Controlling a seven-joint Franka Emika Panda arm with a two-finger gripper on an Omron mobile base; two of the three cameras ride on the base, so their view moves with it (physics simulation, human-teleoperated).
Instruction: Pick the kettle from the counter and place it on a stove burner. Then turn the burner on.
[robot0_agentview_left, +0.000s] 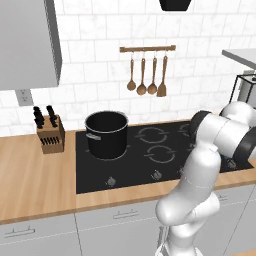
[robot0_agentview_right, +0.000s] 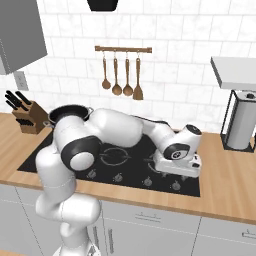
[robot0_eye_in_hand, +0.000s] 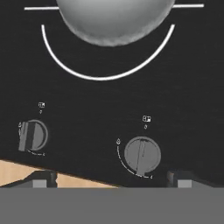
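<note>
The silver-grey kettle (robot0_eye_in_hand: 114, 19) sits on a stove burner (robot0_eye_in_hand: 105, 78), its domed body inside the white ring at the top of the hand view. My gripper (robot0_eye_in_hand: 111, 180) hangs open over the front strip of the black glass, with nothing between its fingers. A round control knob (robot0_eye_in_hand: 142, 155) lies just ahead of it, slightly right of centre, and a second knob (robot0_eye_in_hand: 33, 135) is off to the left. The wood-grain counter (robot0_eye_in_hand: 17, 173) shows at the lower left. In the right base view my hand (robot0_agentview_right: 177, 161) hovers low over the stove's front right corner and hides the kettle.
A large black pot (robot0_agentview_left: 106, 134) stands on the stove's rear left burner. A knife block (robot0_agentview_left: 51, 132) is on the counter to the left. Wooden utensils (robot0_agentview_left: 147, 75) hang on the wall. A paper towel holder (robot0_agentview_right: 242, 122) stands at the right.
</note>
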